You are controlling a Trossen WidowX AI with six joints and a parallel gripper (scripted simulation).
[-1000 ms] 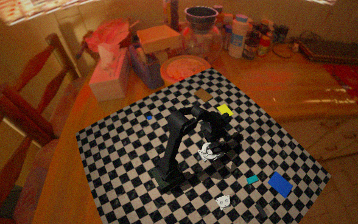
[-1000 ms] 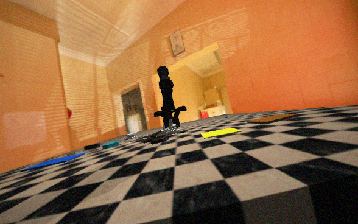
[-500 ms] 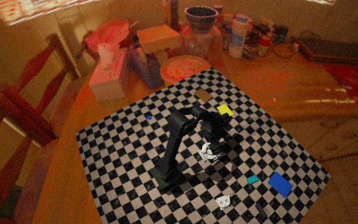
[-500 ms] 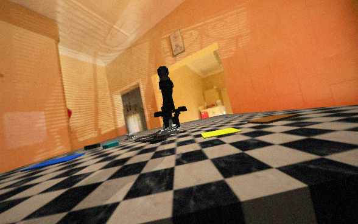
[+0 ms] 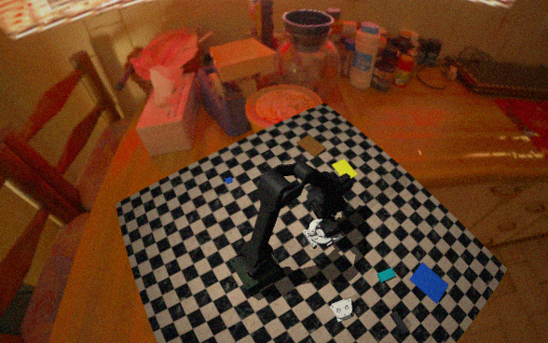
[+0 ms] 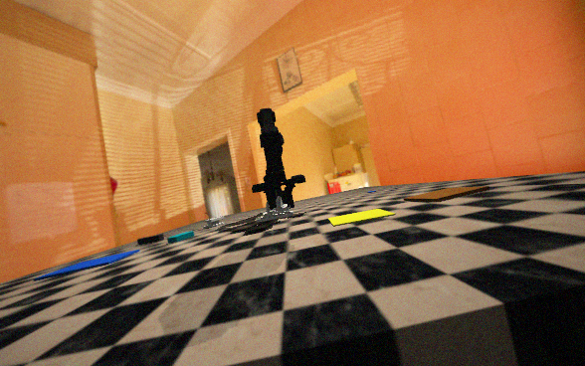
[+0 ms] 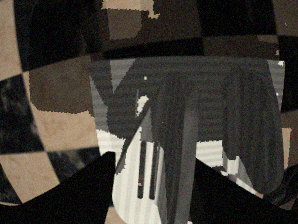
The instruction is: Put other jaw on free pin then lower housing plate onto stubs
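Observation:
My gripper point(image 5: 332, 223) point(image 6: 281, 200) point(image 7: 150, 162) points down at the white base point(image 5: 312, 231) point(image 7: 107, 142) and is shut on a white slotted jaw point(image 7: 131, 187). In the wrist view the held jaw reaches forward over the base, largely in shadow. The other jaw point(image 7: 253, 131) lies to its right, roughly alongside, with a gap between them over part of their length. The pins and any meshing of teeth are hidden, and I cannot tell whether the held jaw is seated. The white housing plate point(image 5: 342, 314) point(image 6: 214, 223), with two round holes, lies apart on the checkered board.
A teal block point(image 5: 386, 275) point(image 6: 180, 237), a blue sheet point(image 5: 429, 282) point(image 6: 89, 265) and a dark block point(image 5: 399, 322) point(image 6: 150, 239) lie near the housing plate. A yellow sheet point(image 5: 345, 168) point(image 6: 361, 217), a brown sheet point(image 5: 311, 145) point(image 6: 446, 194) and a small blue cube point(image 5: 228, 180) lie farther off.

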